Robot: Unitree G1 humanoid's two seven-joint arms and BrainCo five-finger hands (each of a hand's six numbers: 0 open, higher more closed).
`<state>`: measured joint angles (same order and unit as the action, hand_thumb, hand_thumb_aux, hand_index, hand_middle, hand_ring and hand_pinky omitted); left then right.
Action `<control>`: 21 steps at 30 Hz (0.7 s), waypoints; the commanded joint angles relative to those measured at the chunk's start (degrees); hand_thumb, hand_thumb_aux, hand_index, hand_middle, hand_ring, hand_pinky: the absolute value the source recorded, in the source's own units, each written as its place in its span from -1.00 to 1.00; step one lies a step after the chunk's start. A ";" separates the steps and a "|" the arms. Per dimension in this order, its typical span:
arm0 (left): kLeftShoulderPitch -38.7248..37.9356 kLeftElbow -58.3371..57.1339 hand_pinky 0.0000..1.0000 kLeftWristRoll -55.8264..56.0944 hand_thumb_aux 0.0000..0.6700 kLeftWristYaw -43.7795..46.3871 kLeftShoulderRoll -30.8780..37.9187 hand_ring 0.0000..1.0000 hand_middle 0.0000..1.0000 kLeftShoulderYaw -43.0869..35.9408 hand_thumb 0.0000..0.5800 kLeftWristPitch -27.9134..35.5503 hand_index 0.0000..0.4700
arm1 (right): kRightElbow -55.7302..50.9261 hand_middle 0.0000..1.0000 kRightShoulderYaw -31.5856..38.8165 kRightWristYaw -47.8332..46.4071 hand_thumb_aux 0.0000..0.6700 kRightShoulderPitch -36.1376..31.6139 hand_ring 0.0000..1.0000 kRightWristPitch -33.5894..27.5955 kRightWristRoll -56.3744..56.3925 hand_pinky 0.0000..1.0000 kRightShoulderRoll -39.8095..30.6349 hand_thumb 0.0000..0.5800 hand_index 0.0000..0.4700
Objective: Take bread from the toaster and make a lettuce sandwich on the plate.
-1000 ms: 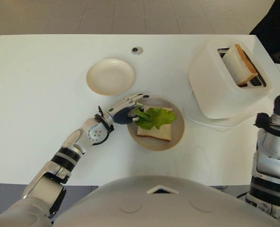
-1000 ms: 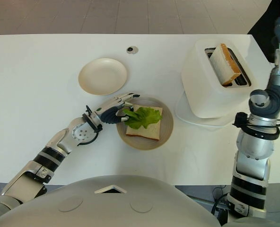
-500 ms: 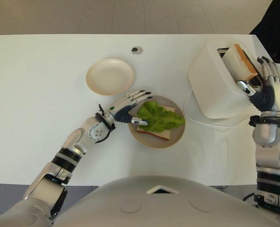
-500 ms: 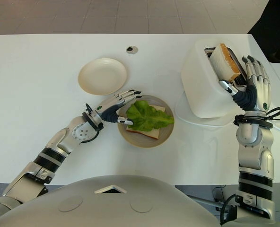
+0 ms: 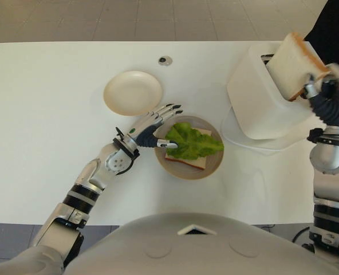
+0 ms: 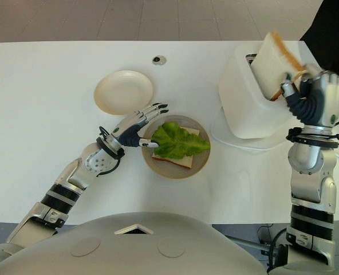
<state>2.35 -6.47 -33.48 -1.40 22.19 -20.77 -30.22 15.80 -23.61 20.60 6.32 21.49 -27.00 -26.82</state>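
A green lettuce leaf (image 5: 190, 141) lies spread on a bread slice (image 5: 191, 162) on the tan plate (image 5: 212, 167) near the table's middle. My left hand (image 5: 151, 127) hovers open at the plate's left rim, fingers straight, beside the lettuce and holding nothing. At the right stands the white toaster (image 5: 258, 106). My right hand (image 6: 311, 98) is shut on a second bread slice (image 6: 274, 58), which is tilted and still partly in the toaster's slot.
An empty cream plate (image 5: 133, 92) sits behind the left hand. A small round dark fitting (image 5: 165, 59) lies on the white table (image 5: 43, 114) at the back. The toaster's white cord (image 5: 244, 146) curls beside the tan plate.
My left hand let go of the lettuce, which now lies flat on the bread, and opened. My right hand came to the toaster, closed on the bread slice and began to lift it out.
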 commanded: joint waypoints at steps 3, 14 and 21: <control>-0.81 2.83 -1.00 2.95 -1.00 -9.77 -2.21 -1.00 -1.00 8.86 -1.00 -1.93 -1.00 | 7.59 1.00 10.85 -12.90 1.00 0.46 1.00 9.22 28.80 1.00 2.14 1.00 1.00; -2.53 7.98 -1.00 -1.15 -1.00 -24.31 -3.07 -1.00 -1.00 19.86 -1.00 -10.37 -1.00 | -11.25 1.00 29.76 -28.06 1.00 6.75 1.00 -1.28 28.96 1.00 10.46 1.00 1.00; -2.10 9.48 -1.00 -9.65 -0.81 -19.85 1.91 -1.00 -1.00 13.46 -0.64 -19.74 -0.81 | -14.17 1.00 29.95 -27.19 1.00 9.15 1.00 -3.79 22.68 1.00 11.37 1.00 1.00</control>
<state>-0.05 2.30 -41.01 -23.38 22.50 -5.42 -48.60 1.82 6.14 -6.22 14.13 19.04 -2.84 -15.14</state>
